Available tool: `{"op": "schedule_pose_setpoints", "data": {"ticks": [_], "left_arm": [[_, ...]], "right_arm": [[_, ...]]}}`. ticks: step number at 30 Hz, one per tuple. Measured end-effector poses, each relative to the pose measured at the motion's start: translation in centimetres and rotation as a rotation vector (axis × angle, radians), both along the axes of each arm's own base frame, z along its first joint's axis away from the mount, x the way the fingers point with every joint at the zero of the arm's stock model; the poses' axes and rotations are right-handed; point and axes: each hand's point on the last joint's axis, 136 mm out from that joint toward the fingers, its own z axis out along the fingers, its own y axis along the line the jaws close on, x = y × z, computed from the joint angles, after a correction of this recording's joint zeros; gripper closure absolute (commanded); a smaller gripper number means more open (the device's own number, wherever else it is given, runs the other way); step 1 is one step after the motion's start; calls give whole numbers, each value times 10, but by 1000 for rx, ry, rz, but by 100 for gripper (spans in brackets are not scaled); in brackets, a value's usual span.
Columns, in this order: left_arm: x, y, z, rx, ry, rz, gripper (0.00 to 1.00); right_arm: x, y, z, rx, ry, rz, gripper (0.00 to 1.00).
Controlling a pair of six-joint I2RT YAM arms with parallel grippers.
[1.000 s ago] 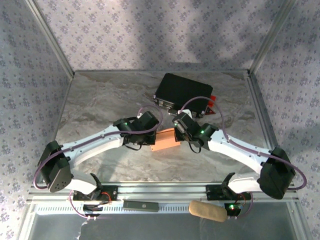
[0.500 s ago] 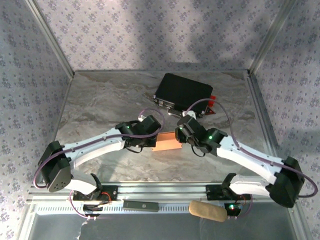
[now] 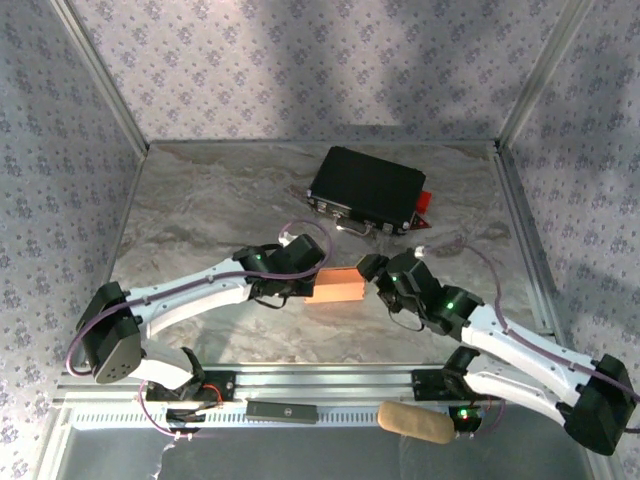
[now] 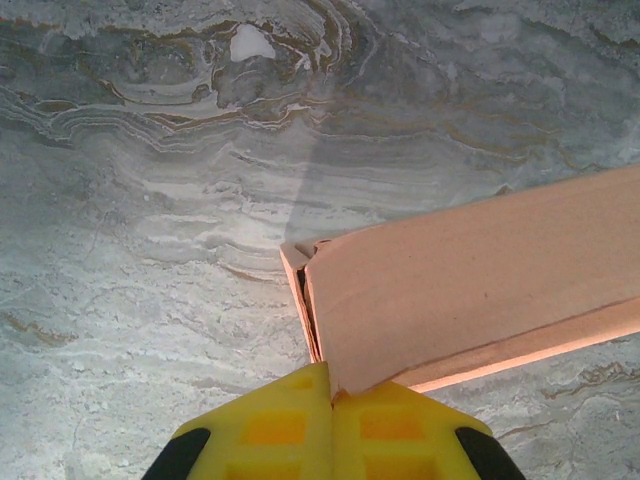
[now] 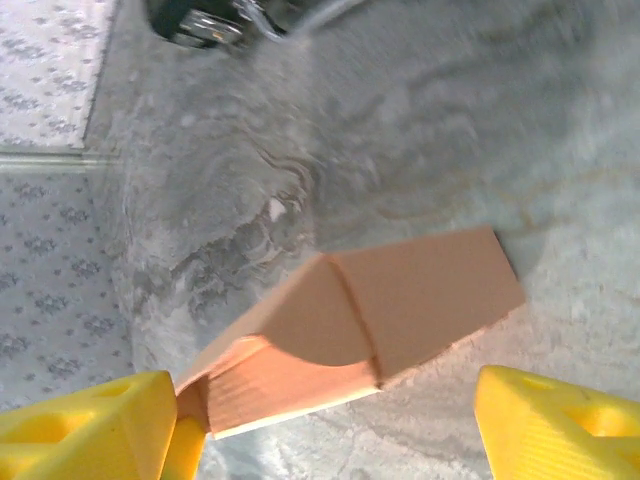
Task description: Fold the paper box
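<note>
The paper box (image 3: 338, 285) is a small salmon-orange carton, folded up and held above the middle of the marble table (image 3: 200, 200). My left gripper (image 3: 308, 284) is shut on its left end; in the left wrist view the yellow fingers (image 4: 270, 430) pinch a corner of the paper box (image 4: 470, 280). My right gripper (image 3: 376, 271) stands open just right of the carton, apart from it. The right wrist view has the paper box (image 5: 420, 290) ahead of the right gripper (image 5: 325, 425), whose fingers (image 5: 85, 425) are spread wide with nothing between them.
A black hard case (image 3: 365, 188) lies behind the carton at the back, with a red piece (image 3: 424, 200) at its right end; its corner (image 5: 200, 15) shows in the right wrist view. A beige roll (image 3: 415, 422) and a black bar (image 3: 283, 409) rest on the front rail.
My right gripper has opened, let go of the carton and drawn back to the right and nearer. The left gripper stays shut on the carton's left end.
</note>
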Motion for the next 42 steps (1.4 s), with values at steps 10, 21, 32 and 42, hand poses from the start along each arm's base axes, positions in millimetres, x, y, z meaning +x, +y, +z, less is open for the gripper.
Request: {"op": "schedule_pose_setpoints", "data": {"ticks": [10, 21, 32, 42], "left_arm": [[-1, 0, 0, 4, -8, 3, 100], [-10, -5, 7, -13, -17, -23, 57], [-2, 11, 73, -340, -110, 41, 55], [0, 7, 15, -327, 14, 54, 59]], "right_arm": [[11, 17, 0, 249, 92, -105, 22], [15, 14, -15, 271, 147, -141, 47], [18, 9, -17, 256, 139, -147, 55], [20, 8, -23, 227, 134, -139, 60]]}}
